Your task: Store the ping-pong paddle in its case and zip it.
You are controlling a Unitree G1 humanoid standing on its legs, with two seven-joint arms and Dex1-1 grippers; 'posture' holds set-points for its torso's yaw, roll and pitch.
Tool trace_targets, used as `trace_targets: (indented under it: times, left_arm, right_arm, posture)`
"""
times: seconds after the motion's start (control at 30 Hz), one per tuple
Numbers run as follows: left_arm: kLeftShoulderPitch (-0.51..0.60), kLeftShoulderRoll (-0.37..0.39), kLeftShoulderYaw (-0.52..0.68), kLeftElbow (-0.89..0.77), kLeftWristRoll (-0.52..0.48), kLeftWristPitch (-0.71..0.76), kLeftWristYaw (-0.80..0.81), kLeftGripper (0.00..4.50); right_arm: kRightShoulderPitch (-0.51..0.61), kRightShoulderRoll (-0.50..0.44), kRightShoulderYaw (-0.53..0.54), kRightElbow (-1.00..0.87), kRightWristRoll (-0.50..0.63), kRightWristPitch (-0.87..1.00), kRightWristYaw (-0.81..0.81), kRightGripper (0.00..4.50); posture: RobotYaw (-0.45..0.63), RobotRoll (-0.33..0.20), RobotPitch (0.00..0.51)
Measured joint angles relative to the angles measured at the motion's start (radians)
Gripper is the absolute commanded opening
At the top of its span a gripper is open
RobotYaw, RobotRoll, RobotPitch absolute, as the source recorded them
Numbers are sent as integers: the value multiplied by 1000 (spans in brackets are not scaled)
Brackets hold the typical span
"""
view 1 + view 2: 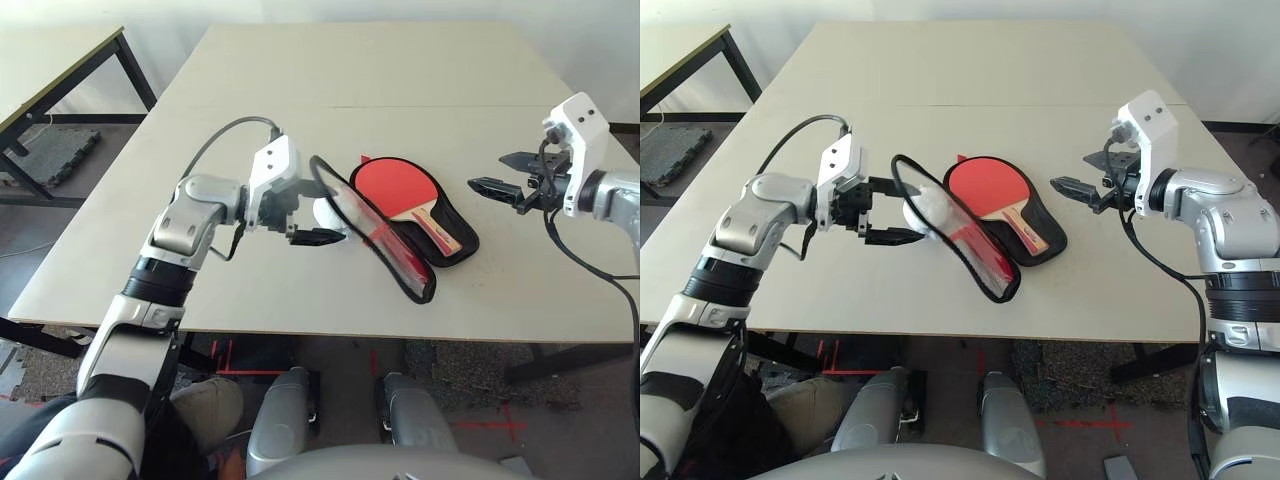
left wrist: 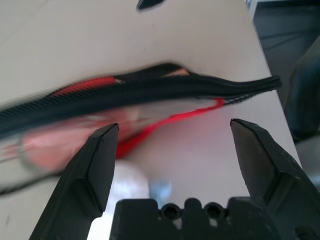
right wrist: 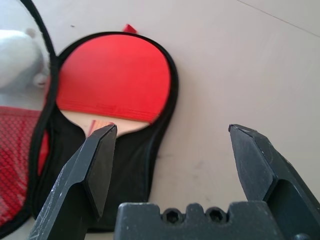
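Note:
The case (image 1: 455,240) lies open at the table's middle, black lining up. Inside its lower half rests the ping-pong paddle (image 1: 395,185), red face up, tan handle pointing toward the table's front. The case's lid flap (image 1: 385,250), red with black mesh, stands tilted up along the left side. My left gripper (image 1: 322,212) is open right beside that flap, its fingers on either side of the pale pompom (image 1: 925,210). The flap's zip edge (image 2: 150,90) runs just beyond its fingertips. My right gripper (image 1: 497,172) hangs open, apart from the case on its right, facing the paddle (image 3: 112,75).
The pale table (image 1: 350,70) has a seam running across behind the case. Its front edge lies a short way in front of the case. A second table (image 1: 60,70) with black legs stands at the far left.

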State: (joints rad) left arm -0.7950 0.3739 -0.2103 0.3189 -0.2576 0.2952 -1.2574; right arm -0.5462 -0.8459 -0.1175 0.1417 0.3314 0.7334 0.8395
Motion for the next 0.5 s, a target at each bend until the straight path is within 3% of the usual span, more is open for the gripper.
trace_targets:
  times: [0.1, 0.27, 0.5]
  left_arm:
    - [-127, -137, 4, 211, 41, -129, 107, 4500]
    - [-272, -273, 15, 505, 108, -329, 234, 4500]
    - [-342, -361, 13, 716, 175, -469, 272, 4500]
  right_arm:
    - [28, -6, -26, -12, 8, 14, -10, 4448]
    - [98, -20, -85, -38, 27, 53, -26, 4448]
    - [189, -3, -137, -98, 81, 128, -48, 4448]
  posture:
    - [-17, 0, 80]
    - [-38, 0, 86]
    - [-55, 0, 97]
